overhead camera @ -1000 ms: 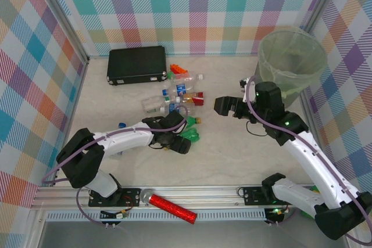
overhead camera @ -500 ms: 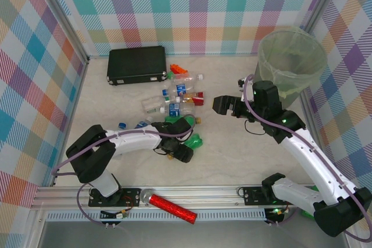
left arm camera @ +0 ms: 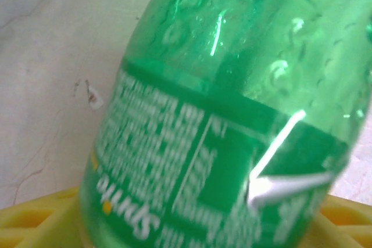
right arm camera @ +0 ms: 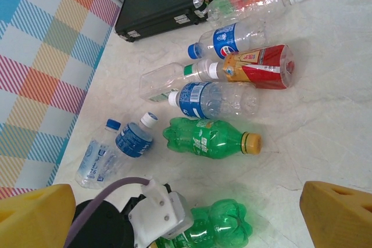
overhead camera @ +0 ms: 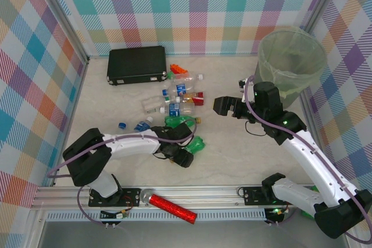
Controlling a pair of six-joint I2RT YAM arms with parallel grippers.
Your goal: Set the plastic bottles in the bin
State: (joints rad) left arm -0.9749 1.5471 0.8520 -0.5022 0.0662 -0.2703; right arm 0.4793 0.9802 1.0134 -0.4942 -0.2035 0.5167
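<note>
A green bottle (overhead camera: pixel 196 143) lies on the table near the front, its base toward the right. My left gripper (overhead camera: pixel 185 153) is part open round its labelled middle; in the left wrist view the green bottle (left arm camera: pixel 232 114) spans the gap between both yellow fingers (left arm camera: pixel 35 222). More plastic bottles (overhead camera: pixel 174 100) lie in a loose group behind it: a green one with an orange cap (right arm camera: pixel 209 137), clear ones with blue labels (right arm camera: pixel 215 100), and a red-labelled one (right arm camera: pixel 261 67). The bin (overhead camera: pixel 264 71) stands at the far right. My right gripper (overhead camera: pixel 224 106) hovers open left of it, nothing between its fingers (right arm camera: pixel 337 213).
A flat black case (overhead camera: pixel 136 64) lies at the back left, with orange toy bricks (overhead camera: pixel 177 69) beside it. A red glittery cylinder (overhead camera: pixel 171 206) rests on the front rail. Two small blue-labelled bottles (overhead camera: pixel 141 125) lie just behind my left arm. Plaid walls enclose the table.
My left gripper slid forward and right along the green bottle and its jaws narrowed round it; the bottle shifted slightly right. The right arm has barely moved.
</note>
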